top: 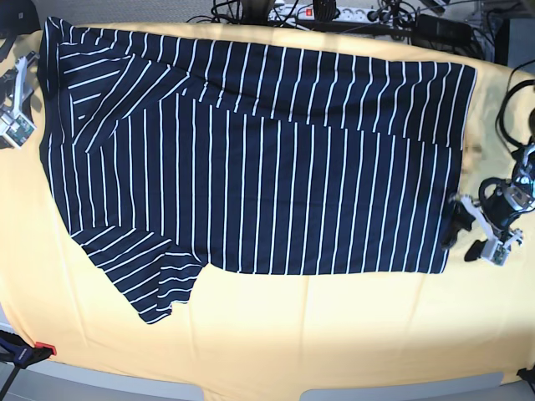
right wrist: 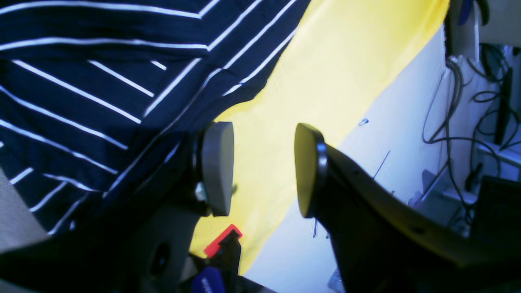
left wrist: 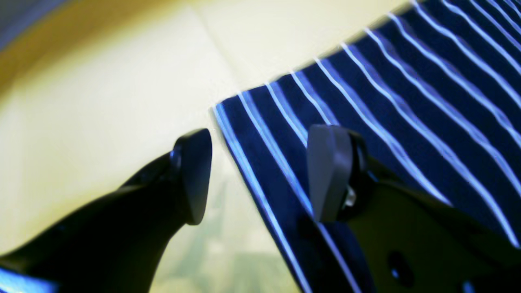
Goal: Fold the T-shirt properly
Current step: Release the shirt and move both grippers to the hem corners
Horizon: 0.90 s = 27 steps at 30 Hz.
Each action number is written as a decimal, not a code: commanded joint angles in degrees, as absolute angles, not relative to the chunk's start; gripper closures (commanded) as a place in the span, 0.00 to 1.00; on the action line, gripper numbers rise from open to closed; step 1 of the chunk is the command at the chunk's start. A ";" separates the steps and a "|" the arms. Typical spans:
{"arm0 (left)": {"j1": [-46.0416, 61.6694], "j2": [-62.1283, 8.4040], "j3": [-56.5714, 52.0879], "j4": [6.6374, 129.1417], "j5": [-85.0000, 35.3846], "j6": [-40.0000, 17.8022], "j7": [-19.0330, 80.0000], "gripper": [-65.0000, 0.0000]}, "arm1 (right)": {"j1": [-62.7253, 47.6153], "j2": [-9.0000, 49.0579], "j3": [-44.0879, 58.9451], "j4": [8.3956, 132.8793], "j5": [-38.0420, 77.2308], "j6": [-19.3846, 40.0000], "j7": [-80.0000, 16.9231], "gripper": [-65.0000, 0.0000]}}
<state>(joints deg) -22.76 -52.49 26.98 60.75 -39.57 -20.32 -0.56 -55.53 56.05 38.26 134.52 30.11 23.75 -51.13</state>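
Note:
The navy T-shirt with thin white stripes [top: 267,167] lies spread flat on the yellow cloth [top: 334,326]. Its far edge is folded over, and one sleeve [top: 150,284] sticks out at the near left. My left gripper [top: 466,241] is open at the shirt's near right corner. In the left wrist view the left gripper [left wrist: 260,175] straddles the shirt's edge [left wrist: 366,101], one finger over cloth, one over the shirt. My right gripper [top: 21,79] is open and empty at the far left. In the right wrist view the right gripper [right wrist: 262,171] is over yellow cloth beside the shirt [right wrist: 81,101].
A power strip and cables [top: 309,12] lie along the back edge. A red clamp [top: 46,348] holds the cloth at the near left corner and also shows in the right wrist view [right wrist: 222,240]. Cables [right wrist: 468,101] hang beyond the table edge.

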 commanded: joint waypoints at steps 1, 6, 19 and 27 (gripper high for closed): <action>-25.71 -52.16 26.17 58.08 -41.28 -20.32 -2.07 0.42 | -55.57 56.64 39.00 135.00 29.63 23.38 -50.54 0.58; -33.63 -43.99 26.13 41.95 -42.72 -22.13 -2.11 0.42 | -55.55 55.88 39.00 135.00 29.61 23.35 -50.54 0.58; -39.83 -33.50 26.13 24.91 -42.54 -31.90 1.91 0.42 | -55.55 55.88 39.00 135.00 29.61 23.33 -50.50 0.58; -40.03 -33.12 26.13 24.88 -42.54 -40.00 3.20 0.43 | -55.53 55.88 39.00 135.00 29.61 23.33 -48.97 0.58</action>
<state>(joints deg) -38.94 -32.53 26.17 24.64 -43.13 -39.31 1.54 -55.55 55.07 38.26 134.52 30.04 23.75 -49.91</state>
